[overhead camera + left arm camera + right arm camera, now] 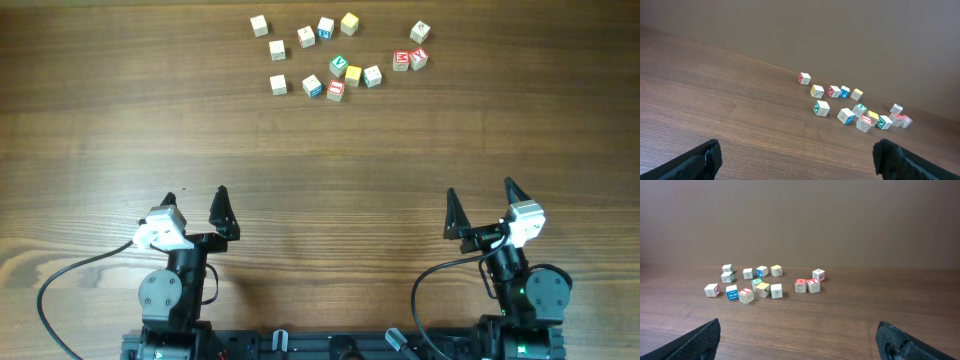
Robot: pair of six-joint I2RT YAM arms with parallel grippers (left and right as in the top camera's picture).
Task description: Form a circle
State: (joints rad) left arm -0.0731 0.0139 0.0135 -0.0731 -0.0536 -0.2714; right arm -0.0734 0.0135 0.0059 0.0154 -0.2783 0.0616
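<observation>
Several small wooden letter cubes (325, 27) lie scattered at the far side of the table, in no ring; no circle shows in any view. Among them are pale ones (278, 84), a yellow-topped one (349, 22), a green-faced one (339, 66) and a red-faced pair (401, 60). The left wrist view shows the scatter (846, 116) far ahead to the right. In the right wrist view the scatter (762, 289) lies ahead to the left. My left gripper (196, 195) (797, 150) and right gripper (481, 188) (799, 330) stand open and hold nothing, near the front edge.
The wooden table (320, 150) stretches bare between the grippers and the cubes. Both arm bases sit at the front edge, with black cables (60, 290) looping beside them. One pale cube (420, 32) sits apart at the far right.
</observation>
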